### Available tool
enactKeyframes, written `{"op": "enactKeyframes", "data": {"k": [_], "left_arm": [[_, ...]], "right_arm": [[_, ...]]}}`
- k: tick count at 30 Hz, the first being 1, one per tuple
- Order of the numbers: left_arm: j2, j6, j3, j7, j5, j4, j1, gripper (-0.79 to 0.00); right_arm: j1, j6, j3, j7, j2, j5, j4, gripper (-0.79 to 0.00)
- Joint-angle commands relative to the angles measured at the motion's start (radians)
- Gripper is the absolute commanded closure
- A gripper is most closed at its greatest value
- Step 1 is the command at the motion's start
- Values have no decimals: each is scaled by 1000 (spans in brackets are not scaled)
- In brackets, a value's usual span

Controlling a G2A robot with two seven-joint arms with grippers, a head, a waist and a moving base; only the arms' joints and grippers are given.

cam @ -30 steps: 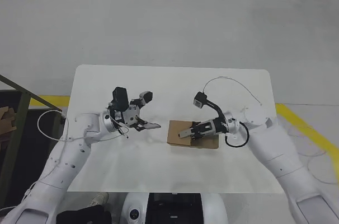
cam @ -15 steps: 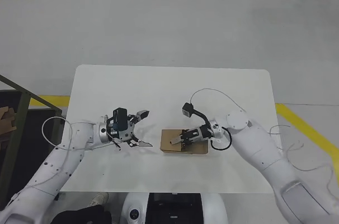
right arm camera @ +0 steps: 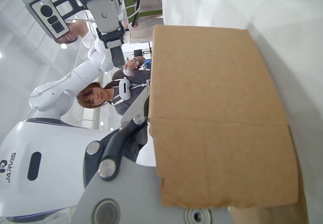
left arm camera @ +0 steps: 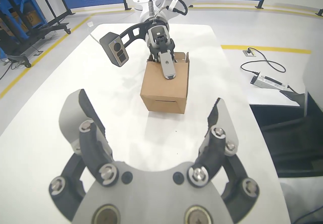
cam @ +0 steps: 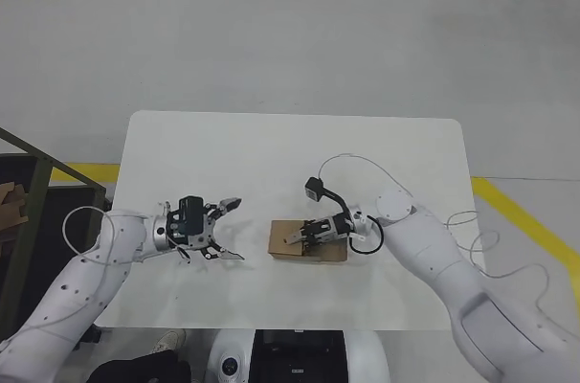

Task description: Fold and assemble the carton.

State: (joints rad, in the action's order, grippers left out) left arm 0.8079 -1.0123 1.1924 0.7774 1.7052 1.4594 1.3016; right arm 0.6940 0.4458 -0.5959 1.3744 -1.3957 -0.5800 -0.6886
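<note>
Carton point(cam: 307, 246) sits on the white table point(cam: 271, 144), towards the front edge near the middle, and it lies between my two grippers. From the left wrist camera I see it as a brown box point(left arm camera: 165, 89) resting flat, with its slotted end facing that camera and small flaps standing at the far open end. My right gripper point(cam: 292, 239) is pressed shut against the carton's top panel, with one finger point(left arm camera: 167, 68) lying flat along it. My left gripper point(cam: 238, 229) hangs just clear of the carton's near end, jaws spread wide and holding nothing.
</note>
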Motion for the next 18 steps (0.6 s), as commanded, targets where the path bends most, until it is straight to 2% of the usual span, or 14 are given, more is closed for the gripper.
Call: {"op": "enactKeyframes", "data": {"k": [1,3,4,5,6,7,13,18], "left_arm": [[-3,0,0,3,1,3,3,-785],[-5,0,-1,3,0,5,4,-785],[-6,0,-2,2,-1,6,4,-785],[-6,0,-3,1,-2,7,4,-785],[-7,0,-4,0,-3,9,5,-785],[-7,0,-5,-1,-4,10,4,-785],[-10,6,-6,-10,-4,13,4,-785],[-12,23,-8,-18,5,12,9,-785]], "right_arm": [[-4,5,5,-5,-7,0,15,-200],[-8,11,8,-11,-14,0,31,-348],[-9,13,10,-13,-17,0,37,-499],[-10,14,11,-14,-20,-1,44,-588],[-11,15,13,-15,-22,-1,49,-757],[-12,15,13,-15,-24,-1,53,-785],[-15,14,-8,-14,-18,-19,63,-785],[5,12,-48,-12,12,-22,27,-785]]}}
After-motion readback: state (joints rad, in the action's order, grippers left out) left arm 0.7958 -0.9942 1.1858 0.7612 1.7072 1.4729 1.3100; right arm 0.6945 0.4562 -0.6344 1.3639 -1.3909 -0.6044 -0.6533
